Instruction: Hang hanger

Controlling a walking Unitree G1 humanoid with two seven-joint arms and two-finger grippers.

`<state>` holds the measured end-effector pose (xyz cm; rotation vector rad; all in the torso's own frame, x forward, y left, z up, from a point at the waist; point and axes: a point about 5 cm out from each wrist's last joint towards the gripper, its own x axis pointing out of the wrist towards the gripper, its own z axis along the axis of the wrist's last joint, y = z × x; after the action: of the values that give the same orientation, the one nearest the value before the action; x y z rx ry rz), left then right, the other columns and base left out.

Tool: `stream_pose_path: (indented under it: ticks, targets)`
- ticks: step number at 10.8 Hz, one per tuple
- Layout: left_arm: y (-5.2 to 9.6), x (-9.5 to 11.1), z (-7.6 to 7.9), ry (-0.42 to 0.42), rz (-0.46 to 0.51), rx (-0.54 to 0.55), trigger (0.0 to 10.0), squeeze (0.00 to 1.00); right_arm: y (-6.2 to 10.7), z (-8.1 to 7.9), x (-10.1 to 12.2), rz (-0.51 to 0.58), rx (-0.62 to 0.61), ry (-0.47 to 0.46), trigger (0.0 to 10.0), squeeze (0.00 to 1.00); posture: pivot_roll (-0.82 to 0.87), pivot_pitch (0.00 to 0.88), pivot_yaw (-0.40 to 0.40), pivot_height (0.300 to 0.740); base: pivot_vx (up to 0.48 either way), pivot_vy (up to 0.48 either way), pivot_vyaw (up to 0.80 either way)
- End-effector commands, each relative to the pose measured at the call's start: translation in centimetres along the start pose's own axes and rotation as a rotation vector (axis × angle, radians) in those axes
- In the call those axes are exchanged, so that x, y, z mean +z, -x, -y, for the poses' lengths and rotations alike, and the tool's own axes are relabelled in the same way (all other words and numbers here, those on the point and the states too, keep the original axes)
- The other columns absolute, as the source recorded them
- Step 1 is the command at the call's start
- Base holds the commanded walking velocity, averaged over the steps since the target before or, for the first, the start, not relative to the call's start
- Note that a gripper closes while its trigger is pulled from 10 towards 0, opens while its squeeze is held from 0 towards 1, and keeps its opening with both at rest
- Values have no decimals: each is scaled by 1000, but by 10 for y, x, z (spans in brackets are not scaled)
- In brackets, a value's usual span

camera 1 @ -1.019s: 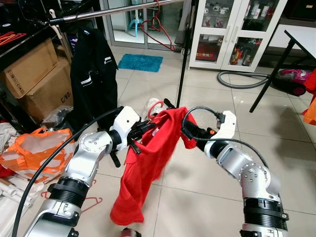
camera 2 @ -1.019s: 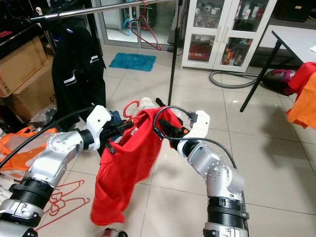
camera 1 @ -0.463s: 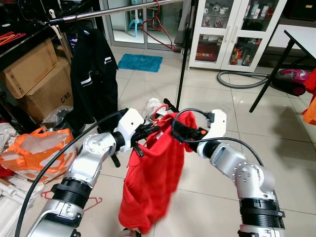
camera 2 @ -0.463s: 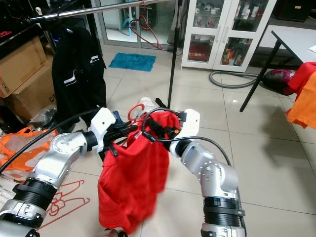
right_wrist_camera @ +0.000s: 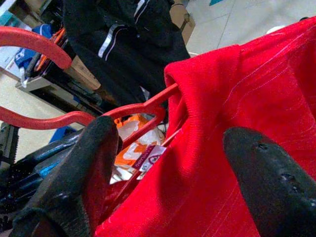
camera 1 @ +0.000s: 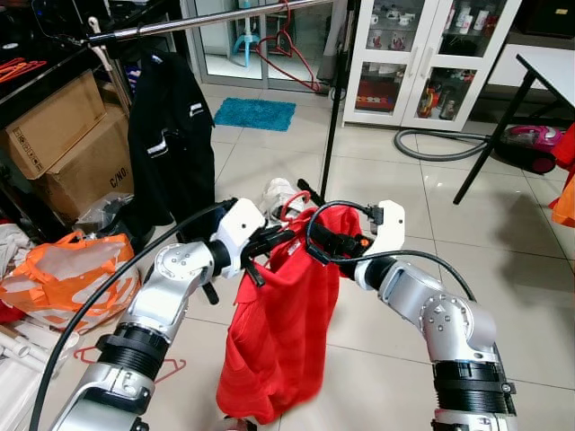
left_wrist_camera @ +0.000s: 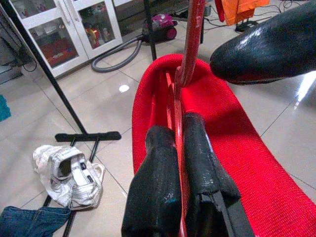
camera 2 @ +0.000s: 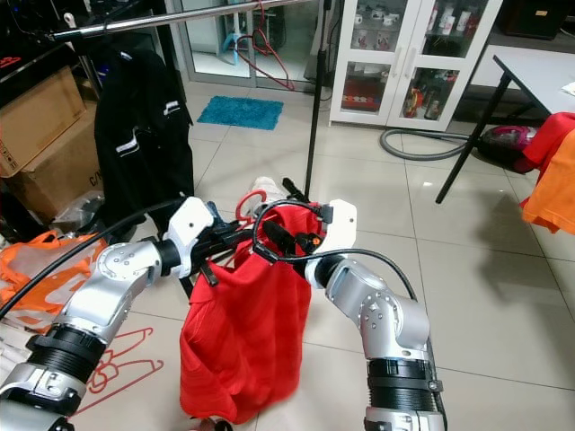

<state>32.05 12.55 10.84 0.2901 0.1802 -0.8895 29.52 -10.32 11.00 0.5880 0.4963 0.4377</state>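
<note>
A red shirt [camera 1: 278, 332] hangs on a red hanger [left_wrist_camera: 190, 44] whose hook [camera 1: 289, 202] curls up above my hands. My left gripper [camera 1: 268, 244] is shut on the hanger's wire at the neck; its fingers [left_wrist_camera: 153, 187] pinch it in the left wrist view. My right gripper [camera 1: 316, 239] is at the shirt's collar just right of the left gripper. Its fingers [right_wrist_camera: 89, 168] stand open, with red cloth [right_wrist_camera: 237, 89] between them. The clothes rail [camera 1: 207, 20] runs across the top, up and away from both grippers.
A black jacket [camera 1: 166, 135] and red hangers [camera 1: 289, 49] hang on the rail. The rack's black pole [camera 1: 334, 108] stands behind my hands. Cardboard boxes [camera 1: 67, 144] and an orange bag [camera 1: 63, 269] lie left. A glass cabinet [camera 1: 422, 58] and a grey hose [camera 1: 440, 148] are behind.
My right gripper has moved left, closer to the left gripper, bunching the shirt's top. The shirt now hangs straighter down.
</note>
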Motion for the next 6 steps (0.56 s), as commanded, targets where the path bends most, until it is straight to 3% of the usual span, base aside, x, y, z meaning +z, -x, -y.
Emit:
stream_pose_path:
  ticks: [1,6]
  targets:
    - [-1,7,-2,-19,19,0,10000,0,-3,-1,-3,-12,-8,6,10000,0,-55,0,24,740,0,0,0]
    - [-4,12,0,-16,40,-11,10000,0,-17,-8,-13,-37,17,-31,10000,0,-51,0,23,740,0,0,0]
